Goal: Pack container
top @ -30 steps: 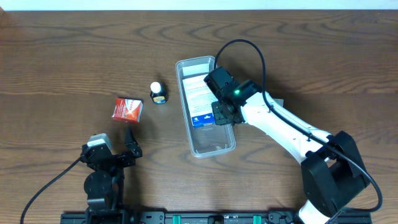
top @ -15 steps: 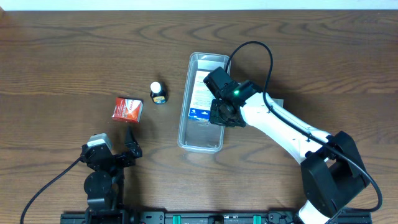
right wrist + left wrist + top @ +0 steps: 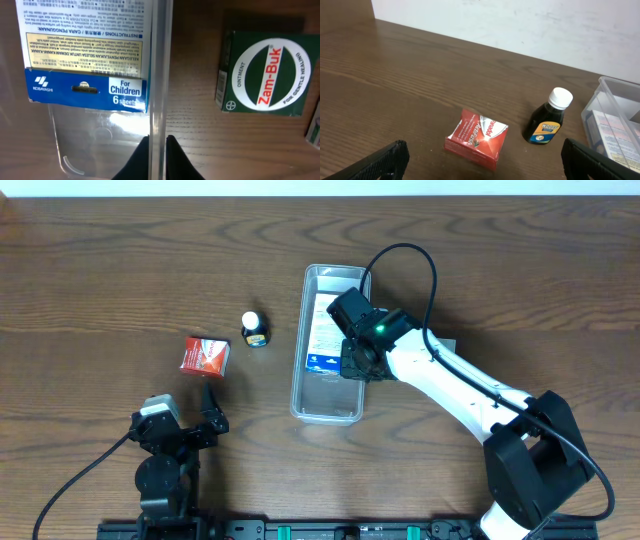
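Gently now: right jaws pinch the container point(image 3: 325, 398) by its long wall, left jaws gape idle; slide it slowly, rim level.

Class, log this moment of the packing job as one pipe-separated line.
right end effector: shut on container wall | left end effector: open, empty | in container: blue-white sheet pack | outside: red box, bottle, Zam-Buk box
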`<state>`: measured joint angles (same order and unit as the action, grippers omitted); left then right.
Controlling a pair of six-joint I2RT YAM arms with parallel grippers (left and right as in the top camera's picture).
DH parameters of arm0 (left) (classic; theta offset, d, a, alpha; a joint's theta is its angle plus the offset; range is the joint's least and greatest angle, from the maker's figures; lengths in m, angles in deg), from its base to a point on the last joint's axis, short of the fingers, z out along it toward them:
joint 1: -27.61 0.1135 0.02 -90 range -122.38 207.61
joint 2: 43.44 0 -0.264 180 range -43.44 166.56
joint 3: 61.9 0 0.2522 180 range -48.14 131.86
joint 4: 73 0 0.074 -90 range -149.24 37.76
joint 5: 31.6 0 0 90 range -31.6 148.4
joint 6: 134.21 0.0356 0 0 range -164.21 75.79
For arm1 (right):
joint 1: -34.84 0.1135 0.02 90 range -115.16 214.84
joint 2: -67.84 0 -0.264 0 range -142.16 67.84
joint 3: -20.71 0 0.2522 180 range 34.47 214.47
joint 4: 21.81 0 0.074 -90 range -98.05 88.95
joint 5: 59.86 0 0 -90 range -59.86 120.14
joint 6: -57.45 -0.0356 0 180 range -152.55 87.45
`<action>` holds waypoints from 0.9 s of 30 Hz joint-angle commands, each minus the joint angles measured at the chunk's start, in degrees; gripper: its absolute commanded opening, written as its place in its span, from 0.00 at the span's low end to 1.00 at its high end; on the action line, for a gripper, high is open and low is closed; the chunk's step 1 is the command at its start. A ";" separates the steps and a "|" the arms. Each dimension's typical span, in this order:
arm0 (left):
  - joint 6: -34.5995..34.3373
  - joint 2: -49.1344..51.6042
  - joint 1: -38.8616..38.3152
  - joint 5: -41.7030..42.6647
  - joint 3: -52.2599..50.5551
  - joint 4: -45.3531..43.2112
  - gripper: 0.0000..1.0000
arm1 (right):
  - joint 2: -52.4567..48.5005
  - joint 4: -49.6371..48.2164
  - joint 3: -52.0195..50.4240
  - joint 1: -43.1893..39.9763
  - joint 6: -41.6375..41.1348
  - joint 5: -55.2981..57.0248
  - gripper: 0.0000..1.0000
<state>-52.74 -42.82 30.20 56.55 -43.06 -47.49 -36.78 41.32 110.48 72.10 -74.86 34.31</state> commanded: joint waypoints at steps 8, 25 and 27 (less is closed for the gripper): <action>0.57 -0.28 0.35 -0.07 -0.90 1.92 0.98 | 9.35 -0.87 -0.31 -0.61 2.32 1.60 0.53; 0.57 -0.28 0.35 -0.07 -0.90 1.92 0.98 | 16.59 7.74 -4.90 -26.32 20.74 2.40 0.92; 0.57 -0.28 0.35 -0.07 -0.90 1.92 0.98 | 14.38 6.78 -6.73 -27.63 22.64 1.11 0.93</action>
<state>-52.74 -42.82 30.20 56.55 -43.06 -47.49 -19.42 48.46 106.30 46.09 -56.43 36.71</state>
